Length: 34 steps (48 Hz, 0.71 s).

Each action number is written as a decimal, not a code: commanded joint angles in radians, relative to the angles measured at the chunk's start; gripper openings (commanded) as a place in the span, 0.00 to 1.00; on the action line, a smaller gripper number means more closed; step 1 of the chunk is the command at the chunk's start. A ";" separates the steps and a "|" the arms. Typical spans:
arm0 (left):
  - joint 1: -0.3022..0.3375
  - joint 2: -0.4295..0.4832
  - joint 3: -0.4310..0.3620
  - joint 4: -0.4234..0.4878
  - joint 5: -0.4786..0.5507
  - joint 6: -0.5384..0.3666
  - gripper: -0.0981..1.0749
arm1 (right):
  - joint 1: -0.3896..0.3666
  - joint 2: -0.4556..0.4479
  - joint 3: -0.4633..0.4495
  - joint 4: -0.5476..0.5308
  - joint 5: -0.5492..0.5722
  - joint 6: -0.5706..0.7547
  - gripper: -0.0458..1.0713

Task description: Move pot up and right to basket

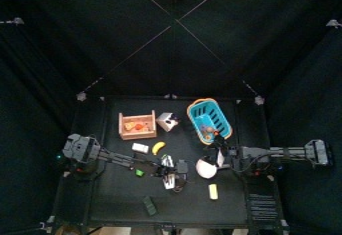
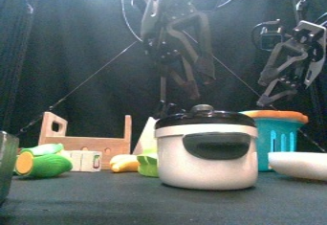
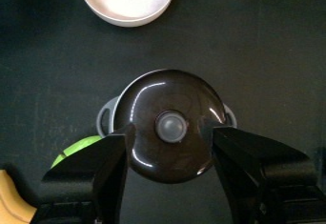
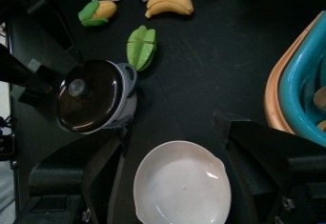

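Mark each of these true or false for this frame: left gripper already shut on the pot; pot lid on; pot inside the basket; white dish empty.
1. The left gripper is shut on the pot. False: its jaws stand wide open on either side of the lid.
2. The pot's lid is on. True.
3. The pot sits inside the basket. False: it stands on the table, apart from the basket.
4. The white dish is empty. True.
5. The right gripper holds the dish. False: its jaws are open above it.
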 commanded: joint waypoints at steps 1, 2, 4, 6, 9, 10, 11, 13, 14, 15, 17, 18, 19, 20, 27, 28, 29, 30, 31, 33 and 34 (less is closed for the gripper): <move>0.005 -0.071 0.031 0.005 -0.049 0.002 0.85 | 0.002 0.000 -0.021 0.008 -0.003 0.002 0.92; 0.006 -0.081 0.043 0.005 -0.063 0.002 0.85 | 0.002 0.000 -0.025 0.011 -0.003 0.002 0.92; 0.008 -0.103 0.074 0.005 -0.094 0.000 0.85 | 0.003 0.000 -0.028 0.017 -0.003 0.002 0.92; 0.012 -0.127 0.104 0.005 -0.133 0.000 0.85 | 0.005 0.000 -0.034 0.020 -0.003 0.002 0.92; 0.023 -0.169 0.173 0.008 -0.216 0.000 0.85 | 0.008 0.000 -0.040 0.020 -0.003 0.002 0.92; 0.028 -0.181 0.193 0.006 -0.242 0.000 0.85 | 0.011 0.000 -0.043 0.021 -0.003 0.002 0.92; 0.034 -0.193 0.213 0.005 -0.267 0.000 0.85 | 0.012 0.002 -0.046 0.021 -0.003 0.002 0.92; 0.046 -0.215 0.256 0.005 -0.318 0.000 0.85 | 0.018 0.002 -0.051 0.020 -0.003 0.000 0.92; 0.052 -0.227 0.279 0.003 -0.345 0.000 0.85 | 0.021 0.002 -0.052 0.020 -0.006 0.000 0.92; 0.057 -0.236 0.302 0.003 -0.371 0.000 0.85 | 0.025 0.002 -0.055 0.018 -0.009 0.000 0.92; 0.067 -0.258 0.342 0.000 -0.419 0.000 0.85 | 0.031 0.002 -0.058 0.020 -0.012 0.000 0.92; 0.074 -0.268 0.362 -0.002 -0.442 0.000 0.85 | 0.034 0.003 -0.060 0.021 -0.012 0.002 0.92; 0.081 -0.284 0.391 -0.005 -0.476 0.002 0.85 | 0.038 0.006 -0.063 0.023 -0.012 0.002 0.92; 0.086 -0.293 0.410 -0.006 -0.497 0.002 0.85 | 0.041 0.008 -0.064 0.026 -0.012 0.002 0.92; 0.114 -0.350 0.517 -0.011 -0.615 0.006 0.85 | 0.092 0.025 -0.080 0.075 -0.014 0.002 0.92; 0.115 -0.353 0.528 -0.011 -0.626 0.006 0.85 | 0.098 0.026 -0.081 0.081 -0.014 0.002 0.92; 0.118 -0.356 0.537 -0.011 -0.635 0.008 0.85 | 0.110 0.031 -0.083 0.091 -0.014 0.002 0.92; 0.120 -0.360 0.546 -0.011 -0.643 0.008 0.85 | 0.118 0.034 -0.084 0.097 -0.014 0.002 0.92; 0.123 -0.364 0.554 -0.009 -0.650 0.008 0.85 | 0.127 0.037 -0.086 0.103 -0.015 0.002 0.92; 0.124 -0.368 0.568 -0.009 -0.658 0.009 0.85 | 0.147 0.043 -0.087 0.115 -0.014 0.002 0.92; 0.123 -0.370 0.574 -0.009 -0.660 0.009 0.85 | 0.155 0.044 -0.089 0.123 -0.015 0.002 0.92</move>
